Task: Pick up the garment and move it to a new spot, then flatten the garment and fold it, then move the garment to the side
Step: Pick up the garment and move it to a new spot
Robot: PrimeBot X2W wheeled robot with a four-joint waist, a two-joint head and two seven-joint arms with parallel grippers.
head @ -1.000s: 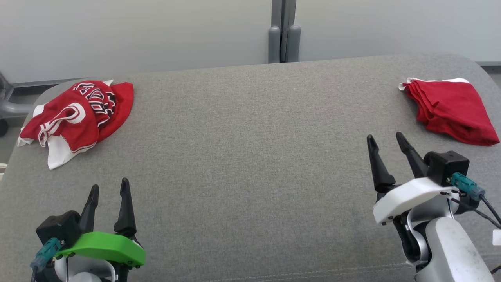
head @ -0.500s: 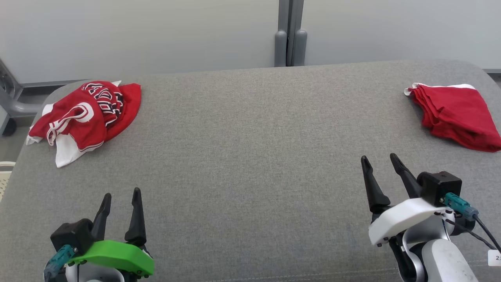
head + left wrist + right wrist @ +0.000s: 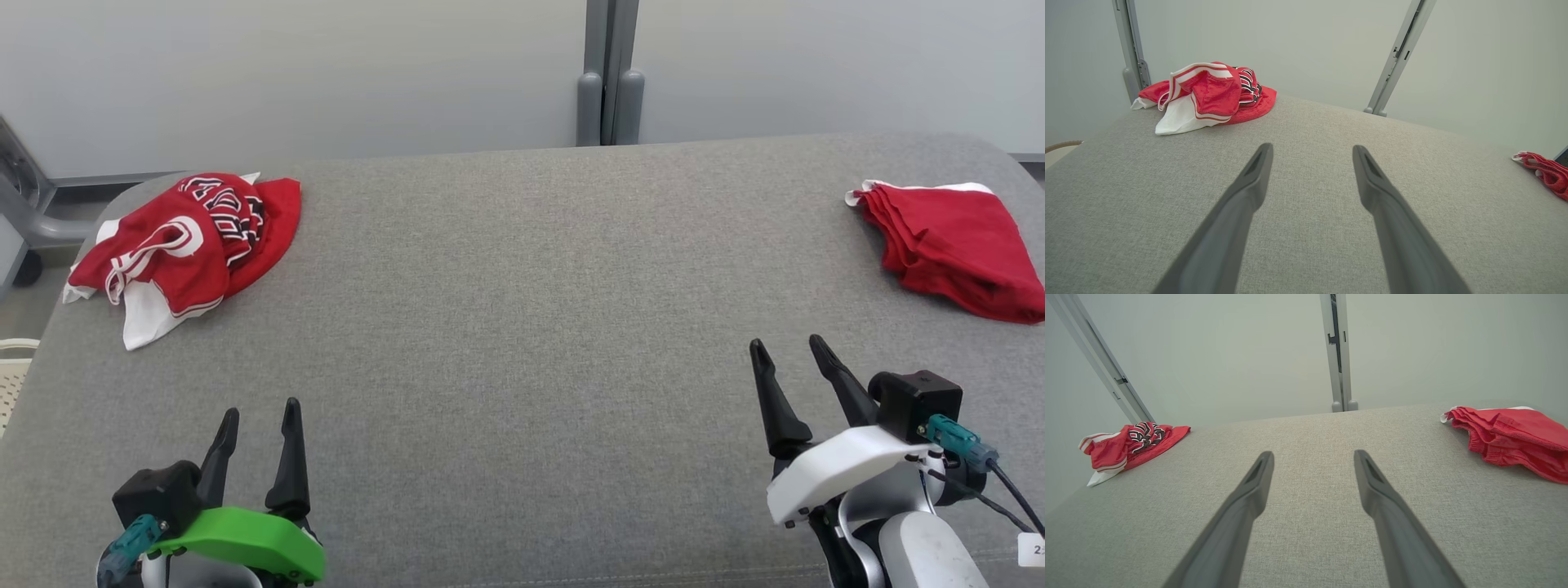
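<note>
Currently my left gripper (image 3: 261,407) and right gripper (image 3: 787,341) both stand wide over the grey cushion (image 3: 522,327), the crumpled garment (image 3: 180,245) well ahead-left of the left one.

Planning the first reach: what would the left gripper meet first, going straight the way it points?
Probably the pale wall behind the far edge; the left gripper aims just right of the garment, though depth is unclear.

Grey fabric surface (image 3: 522,310), wide, rounded at far corners. Plain red cloth (image 3: 951,245), folded in layers, white edge along top, near far right corner. Vertical grey post (image 3: 610,73) behind far edge, against pale wall (image 3: 286,73). Cream slatted item (image 3: 12,376) at left margin, possibly a basket, mostly cut off.
</note>
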